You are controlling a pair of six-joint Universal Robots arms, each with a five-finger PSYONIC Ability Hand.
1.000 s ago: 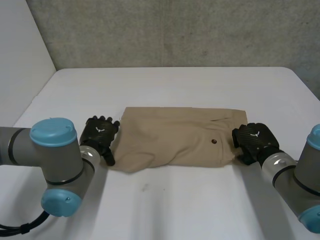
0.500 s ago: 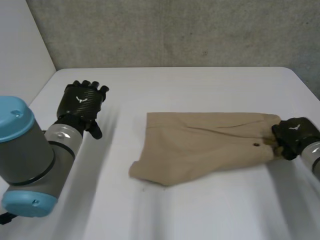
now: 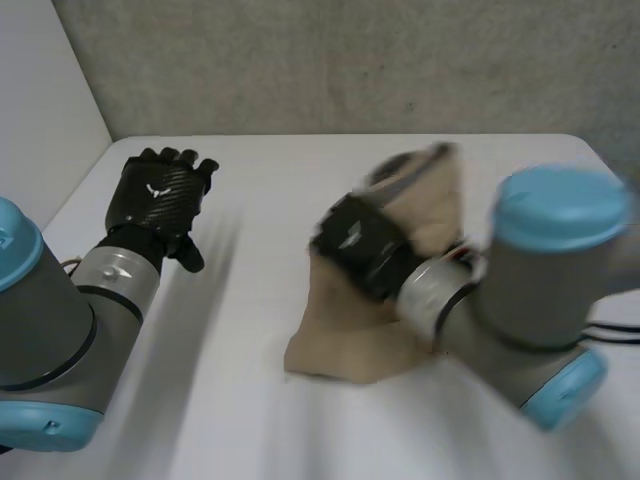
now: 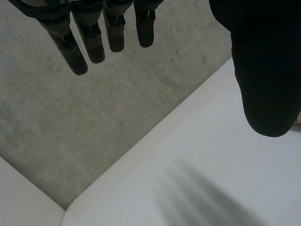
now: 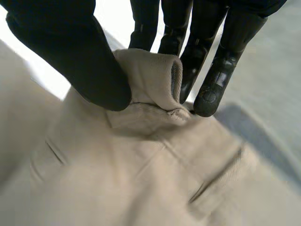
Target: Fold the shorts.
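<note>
The tan shorts (image 3: pixel 350 345) hang bunched from my right hand (image 3: pixel 360 243) in mid table, their lower part resting on the white table (image 3: pixel 300 170). Thumb and fingers of the right hand (image 5: pixel 94 70) pinch a fold at the edge of the shorts (image 5: pixel 150 75); the rest of the cloth spreads below the palm. My left hand (image 3: pixel 160 195) is raised over the table's far left, well apart from the shorts. Its fingers (image 4: pixel 84 37) are straight and hold nothing.
A grey concrete wall (image 3: pixel 350 60) rises behind the table's far edge. A white panel (image 3: pixel 40 110) stands along the left side. Bare table lies between my left hand and the shorts.
My right hand has lifted the right end of the shorts and swung it left over the cloth, bunching it. The left hand withdrew from the shorts' left edge to the far left and stays open.
</note>
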